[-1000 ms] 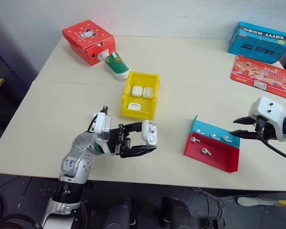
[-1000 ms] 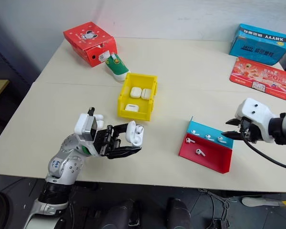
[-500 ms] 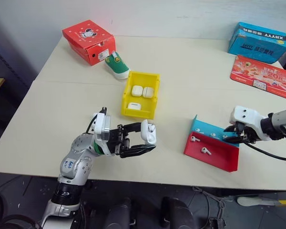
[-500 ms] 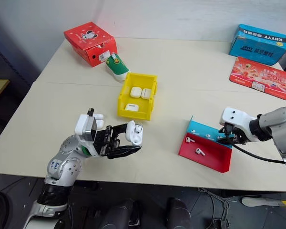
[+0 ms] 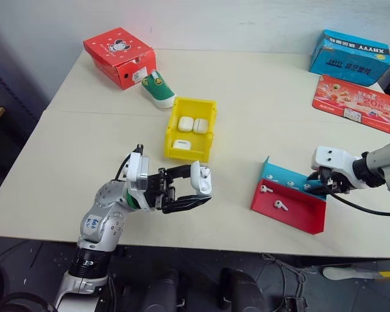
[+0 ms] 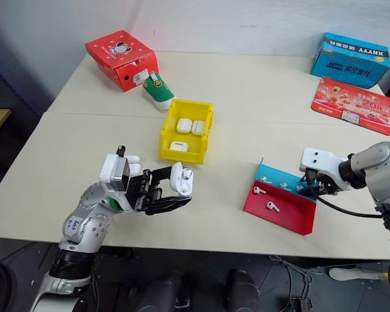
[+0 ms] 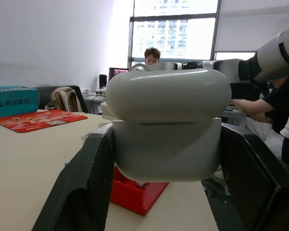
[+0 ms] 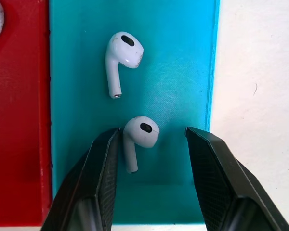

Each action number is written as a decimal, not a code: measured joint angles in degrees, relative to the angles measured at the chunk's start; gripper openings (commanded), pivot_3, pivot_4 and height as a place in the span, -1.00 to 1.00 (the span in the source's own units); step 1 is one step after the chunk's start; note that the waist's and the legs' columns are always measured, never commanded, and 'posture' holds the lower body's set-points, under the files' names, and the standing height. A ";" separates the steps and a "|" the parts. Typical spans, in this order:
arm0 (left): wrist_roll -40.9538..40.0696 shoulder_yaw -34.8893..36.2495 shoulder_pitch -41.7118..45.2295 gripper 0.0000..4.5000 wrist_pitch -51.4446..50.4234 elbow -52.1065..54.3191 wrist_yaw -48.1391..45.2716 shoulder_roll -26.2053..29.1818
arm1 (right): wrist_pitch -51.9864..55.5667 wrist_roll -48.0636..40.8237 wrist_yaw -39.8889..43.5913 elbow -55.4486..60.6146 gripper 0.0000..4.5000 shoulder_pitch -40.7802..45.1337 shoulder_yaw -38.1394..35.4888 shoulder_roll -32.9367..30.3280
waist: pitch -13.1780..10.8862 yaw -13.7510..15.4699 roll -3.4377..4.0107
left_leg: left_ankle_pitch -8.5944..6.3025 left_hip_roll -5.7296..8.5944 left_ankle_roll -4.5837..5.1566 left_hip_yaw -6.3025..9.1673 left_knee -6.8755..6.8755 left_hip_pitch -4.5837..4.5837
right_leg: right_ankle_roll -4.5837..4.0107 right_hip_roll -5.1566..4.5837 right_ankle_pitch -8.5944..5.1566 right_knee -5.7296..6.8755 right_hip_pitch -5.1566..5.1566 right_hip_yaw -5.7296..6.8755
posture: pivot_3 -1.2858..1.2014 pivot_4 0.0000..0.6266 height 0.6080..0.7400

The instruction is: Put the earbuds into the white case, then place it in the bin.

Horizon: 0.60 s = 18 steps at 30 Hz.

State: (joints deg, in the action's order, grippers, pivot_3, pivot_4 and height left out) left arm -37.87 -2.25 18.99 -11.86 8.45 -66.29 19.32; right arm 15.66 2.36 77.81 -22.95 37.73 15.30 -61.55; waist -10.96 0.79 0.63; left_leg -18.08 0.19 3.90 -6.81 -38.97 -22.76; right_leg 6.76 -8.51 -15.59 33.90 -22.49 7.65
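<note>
My left gripper (image 5: 196, 190) is shut on a white case (image 5: 201, 180), held up above the table's front edge; the left wrist view shows the case (image 7: 168, 130) clamped between both black fingers (image 7: 82, 192). My right gripper (image 5: 317, 188) reaches down onto the blue half of the red-and-blue tray (image 5: 299, 218). It stands open, with its fingers on either side of one of the earbuds (image 8: 137, 137) and another earbud (image 8: 121, 55) just beyond. More earbuds (image 5: 281, 205) lie on the red half. The yellow bin (image 5: 188, 155) stands mid-table with three white cases (image 5: 186, 123) inside.
A red box (image 5: 120, 55) and a green-and-white shoe-shaped object (image 5: 159, 90) sit at the back left. A blue box (image 5: 351, 57) and a red leaflet (image 5: 356, 99) lie at the back right. People sit behind desks (image 7: 151, 55) in the left wrist view.
My right gripper has come down and leftward from beside the tray onto its blue half, now astride an earbud. The left gripper with the case has stayed still.
</note>
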 measured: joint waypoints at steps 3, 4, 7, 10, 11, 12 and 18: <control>0.00 0.00 0.00 0.24 0.00 0.01 0.05 0.05 | -0.09 0.26 0.49 -0.01 -0.05 0.00 0.00 0.00 | 0.00 0.00 0.00 | 0.00 0.00 0.00 0.01 0.00 0.00 | 0.00 0.00 0.00 0.01 0.00 0.00 | 0.03 -0.52 1.00; 0.00 0.00 0.00 0.24 0.00 0.01 0.07 0.12 | -0.11 0.41 0.62 -0.01 -0.05 0.00 0.00 0.01 | 0.00 -0.01 0.00 | 0.00 0.00 0.00 0.01 0.00 0.00 | 0.00 0.00 0.00 0.01 0.00 0.00 | 0.03 -0.52 1.00; 0.00 0.02 0.00 0.24 0.00 0.01 0.15 0.56 | -0.11 0.56 0.69 0.01 -0.13 0.00 -0.07 0.19 | 0.00 -0.05 0.00 | 0.00 0.00 0.00 0.02 -0.01 0.01 | 0.00 0.00 0.00 0.01 0.01 0.01 | 0.03 -0.52 1.00; 0.00 0.04 0.00 0.24 0.00 0.01 0.27 0.75 | -0.06 0.54 0.88 0.21 -0.45 -0.04 -0.18 0.53 | 0.00 -0.27 0.00 | 0.00 0.00 0.00 0.03 -0.02 0.01 | 0.00 -0.01 0.00 0.02 0.02 0.01 | 0.03 -0.52 1.00; 0.00 0.04 0.00 0.24 0.00 0.01 0.30 0.75 | -0.01 0.52 0.90 0.43 -0.59 -0.15 -0.20 0.57 | 0.00 -0.36 0.00 | 0.00 0.00 0.00 0.03 -0.03 0.01 | 0.00 -0.01 0.00 0.03 0.03 0.01 | 0.03 -0.52 1.00; 0.00 0.04 0.00 0.24 0.00 0.01 0.34 0.76 | 0.11 0.51 0.92 0.68 -0.74 -0.30 -0.27 0.57 | 0.00 -0.46 0.00 | 0.00 0.00 -0.01 0.04 -0.03 0.01 | 0.00 -0.01 0.00 0.03 0.03 0.01 | 0.03 -0.52 1.00; -0.02 0.04 -0.01 0.24 -0.10 0.22 0.36 1.00 | 1.13 0.49 0.83 2.14 -0.74 -1.10 -0.85 0.57 | 0.00 -0.79 0.00 | 0.00 0.00 -0.01 0.06 -0.04 0.01 | 0.00 -0.01 0.00 0.07 0.03 0.01 | 0.03 -0.52 1.00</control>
State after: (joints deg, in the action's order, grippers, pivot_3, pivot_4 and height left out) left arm -37.88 -2.21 18.98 -11.96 8.66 -65.93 20.32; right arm 16.79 2.85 78.64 -20.81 36.64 14.45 -60.98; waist -10.96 0.00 0.63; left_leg -18.08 0.18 3.89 -6.75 -39.02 -22.75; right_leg 6.76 -8.52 -15.58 33.97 -22.46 7.67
